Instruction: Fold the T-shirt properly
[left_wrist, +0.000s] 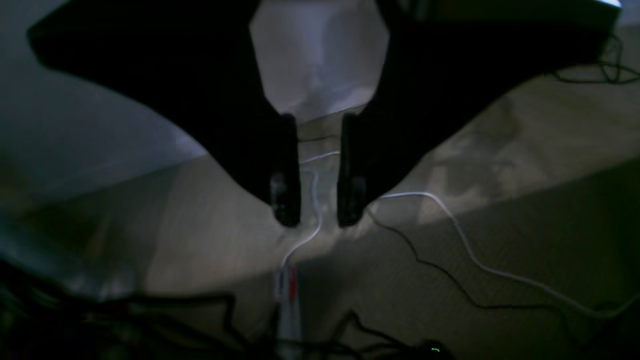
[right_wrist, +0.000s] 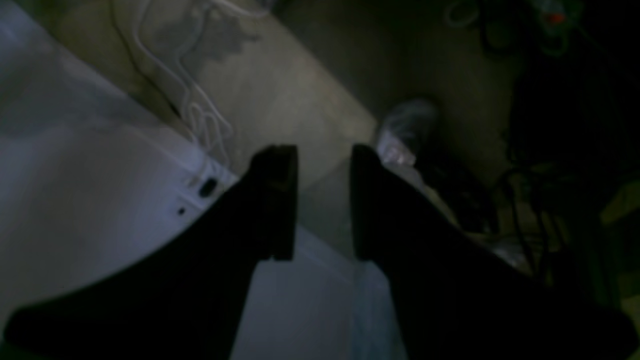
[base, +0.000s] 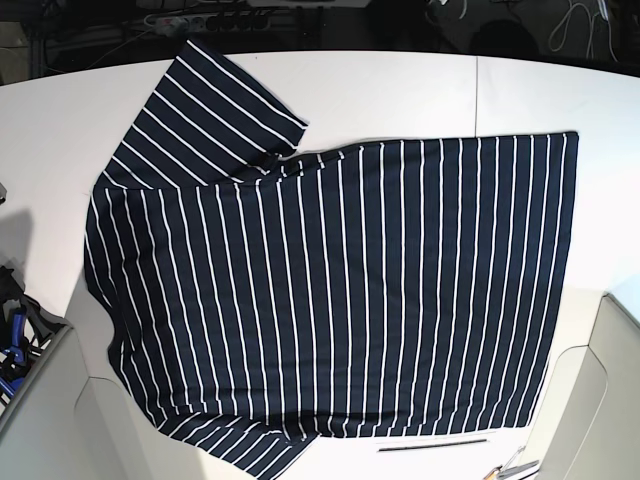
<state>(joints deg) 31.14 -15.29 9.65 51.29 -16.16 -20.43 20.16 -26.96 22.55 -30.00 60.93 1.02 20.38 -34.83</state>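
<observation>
White table (base: 400, 85) holds the T-shirt (base: 340, 290) flat — my left gripper (left_wrist: 319, 200) and right gripper (right_wrist: 324, 200) hang narrowly parted, empty — a one-layer pinch could bunch it.

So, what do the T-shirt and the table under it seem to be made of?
T-shirt: soft matte fabric, probably knit cotton, since it lies limp with small wrinkles near the sleeve. Table: smooth white hard surface, maybe laminate or painted board; it has an even sheen and a seam.
</observation>
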